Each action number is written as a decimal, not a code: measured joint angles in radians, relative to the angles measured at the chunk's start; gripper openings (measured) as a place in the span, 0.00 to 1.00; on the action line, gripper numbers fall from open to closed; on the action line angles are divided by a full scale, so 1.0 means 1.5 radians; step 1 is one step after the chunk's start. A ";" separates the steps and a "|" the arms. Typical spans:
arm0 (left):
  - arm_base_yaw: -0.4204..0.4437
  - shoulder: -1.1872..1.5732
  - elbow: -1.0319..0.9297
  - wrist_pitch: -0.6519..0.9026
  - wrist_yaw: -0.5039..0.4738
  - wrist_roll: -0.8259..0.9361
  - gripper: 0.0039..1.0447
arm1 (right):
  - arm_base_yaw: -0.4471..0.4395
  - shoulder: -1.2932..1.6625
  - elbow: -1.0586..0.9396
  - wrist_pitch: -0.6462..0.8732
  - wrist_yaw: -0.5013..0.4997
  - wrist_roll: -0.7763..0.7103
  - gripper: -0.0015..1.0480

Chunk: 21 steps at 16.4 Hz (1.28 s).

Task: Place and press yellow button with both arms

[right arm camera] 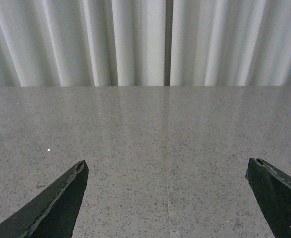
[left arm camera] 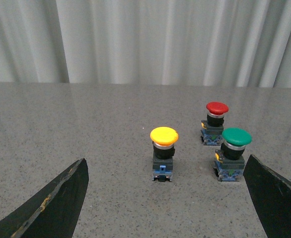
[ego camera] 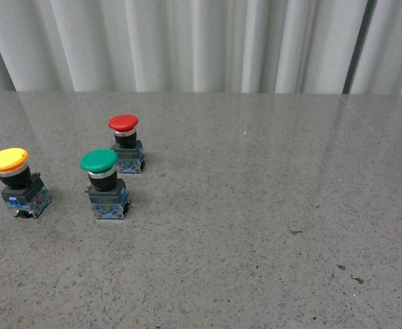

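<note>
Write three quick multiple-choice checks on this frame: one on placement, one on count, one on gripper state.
1. In the front view, where does the yellow button stand relative to the green button?
A) to its left
B) to its right
C) on top of it

2. How many buttons are on the table?
A) two
B) three
C) five

3. The left gripper is:
A) shut on the yellow button
B) shut on the green button
C) open, holding nothing

Answers:
1 A: the yellow one is nearest the picture's left edge, apart from the green one.
2 B: yellow, green and a red button are all that show.
3 C: its fingers stand wide apart, with the buttons farther off on the table.
</note>
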<state>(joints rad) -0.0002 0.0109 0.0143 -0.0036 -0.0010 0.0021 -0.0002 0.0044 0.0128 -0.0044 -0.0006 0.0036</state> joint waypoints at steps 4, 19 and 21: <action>0.000 0.000 0.000 0.000 0.000 0.000 0.94 | 0.000 0.000 0.000 0.000 0.000 0.000 0.94; 0.000 0.000 0.000 0.000 0.000 0.000 0.94 | 0.000 0.000 0.000 0.000 0.000 0.000 0.94; 0.000 0.000 0.000 0.000 0.000 0.000 0.94 | 0.000 0.000 0.000 0.000 0.000 0.000 0.94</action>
<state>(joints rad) -0.0002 0.0109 0.0143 -0.0036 -0.0010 0.0021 -0.0002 0.0044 0.0128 -0.0044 -0.0006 0.0036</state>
